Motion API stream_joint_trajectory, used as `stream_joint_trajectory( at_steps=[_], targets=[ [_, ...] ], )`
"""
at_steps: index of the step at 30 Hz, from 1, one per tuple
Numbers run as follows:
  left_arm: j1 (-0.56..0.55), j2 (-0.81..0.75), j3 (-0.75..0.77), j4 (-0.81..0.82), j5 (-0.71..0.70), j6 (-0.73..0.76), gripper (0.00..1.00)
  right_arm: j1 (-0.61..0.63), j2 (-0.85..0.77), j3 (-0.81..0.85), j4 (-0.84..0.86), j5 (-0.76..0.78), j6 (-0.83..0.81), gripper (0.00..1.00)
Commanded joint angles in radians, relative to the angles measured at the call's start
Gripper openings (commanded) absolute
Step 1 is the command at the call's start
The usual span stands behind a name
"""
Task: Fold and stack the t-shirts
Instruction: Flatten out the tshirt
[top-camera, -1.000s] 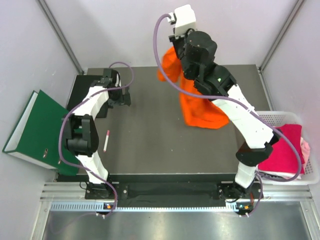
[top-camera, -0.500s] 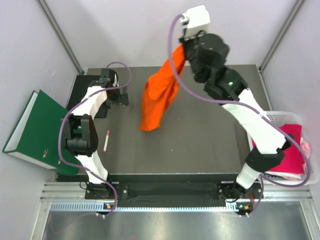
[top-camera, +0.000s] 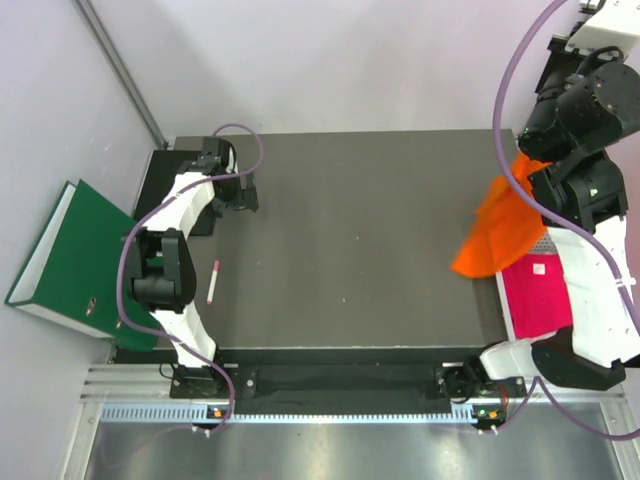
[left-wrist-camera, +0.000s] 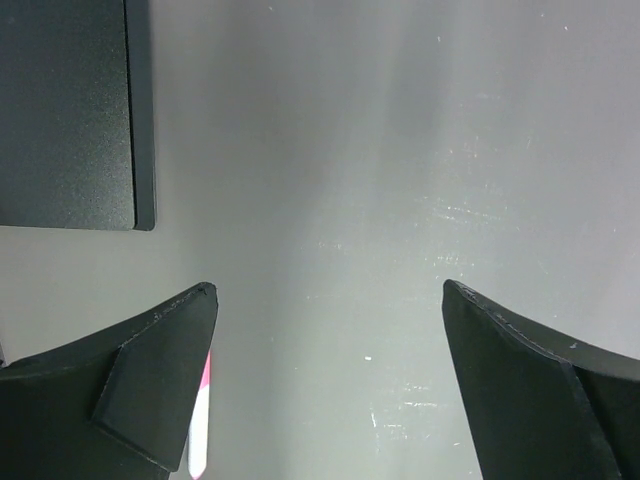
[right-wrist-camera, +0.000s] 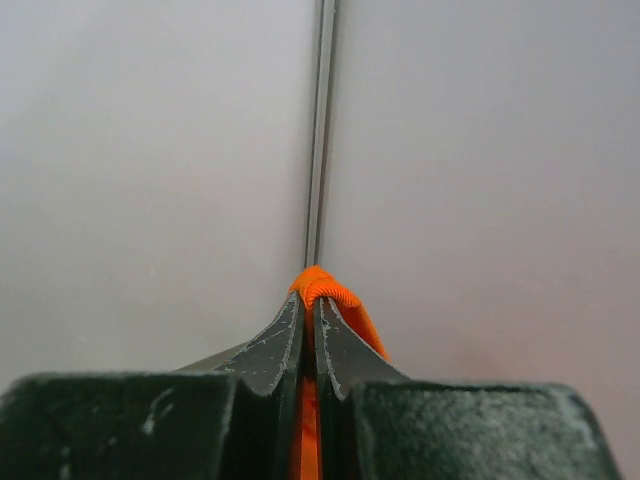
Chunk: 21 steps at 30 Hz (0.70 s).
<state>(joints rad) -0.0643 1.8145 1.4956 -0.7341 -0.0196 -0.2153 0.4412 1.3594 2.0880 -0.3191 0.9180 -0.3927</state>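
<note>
Right arm is raised high at the far right. The right gripper (right-wrist-camera: 311, 305) has its jaws pressed together, pinching a fold of the orange t-shirt (top-camera: 492, 235). The shirt hangs bunched and off the surface, over the right edge of the table (top-camera: 350, 250). The magenta t-shirt (top-camera: 535, 300) lies just below it at the right. No pale pink shirt can be made out.

The left gripper (left-wrist-camera: 327, 300) is spread wide and holds nothing, low over the far left of the table. A pink-and-white marker (top-camera: 213, 282) lies near it, and a green binder (top-camera: 75, 250) lies off the table's left side.

Step in hand, as judged: putting the orange shirt away into the basket. To do it well, the shirt probably wants carrying right, over the basket. It can then be lowered so the hanging end goes in first.

Writing: a small pale tag shows on the magenta shirt, too small to read. No brands are legible.
</note>
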Motion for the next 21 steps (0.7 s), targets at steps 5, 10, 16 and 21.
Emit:
stream_joint_trajectory(
  at_steps=[5, 10, 16, 21],
  targets=[
    [0.003, -0.032, 0.023, 0.001, 0.009, -0.019, 0.99, -0.009, 0.113, 0.099, -0.204, -0.251, 0.192, 0.0],
    [0.004, -0.046, 0.113, -0.047, -0.008, -0.022, 0.99, 0.02, 0.204, -0.064, -0.311, -0.554, 0.386, 0.0],
    [0.008, -0.081, 0.216, -0.056, -0.034, -0.05, 0.99, 0.172, 0.41, -0.226, -0.253, -0.898, 0.525, 0.0],
    [0.009, -0.109, 0.239, -0.039, -0.071, -0.065, 0.99, 0.293, 0.696, 0.066, -0.424, -1.154, 0.508, 0.0]
  ],
)
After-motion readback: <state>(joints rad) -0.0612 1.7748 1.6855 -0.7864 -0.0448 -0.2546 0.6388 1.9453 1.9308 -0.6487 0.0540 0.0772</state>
